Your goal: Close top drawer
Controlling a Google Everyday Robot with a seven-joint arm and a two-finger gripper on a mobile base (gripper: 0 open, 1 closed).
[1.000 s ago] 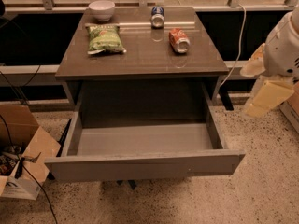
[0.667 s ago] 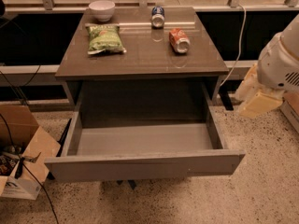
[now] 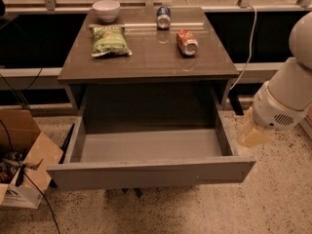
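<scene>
The top drawer [image 3: 151,173] of the grey-brown cabinet is pulled far out toward me. Its plain flat front faces me and its lighter grey inside [image 3: 151,145] holds nothing. The two lower drawer fronts are hidden behind it. My gripper [image 3: 252,133], a cream-coloured piece at the end of the white arm [image 3: 287,94], hangs just right of the drawer's right side wall, near its front corner. It is apart from the drawer and holds nothing that I can see.
On the cabinet top [image 3: 146,62] lie a green chip bag [image 3: 109,40], a white bowl [image 3: 106,9], a blue can [image 3: 163,17] and a red can [image 3: 187,42]. A cardboard box [image 3: 24,165] with cables stands on the floor at left. A white cable [image 3: 251,38] hangs at right.
My arm and gripper have moved left and downward, closer to the drawer's right side. The drawer has not moved.
</scene>
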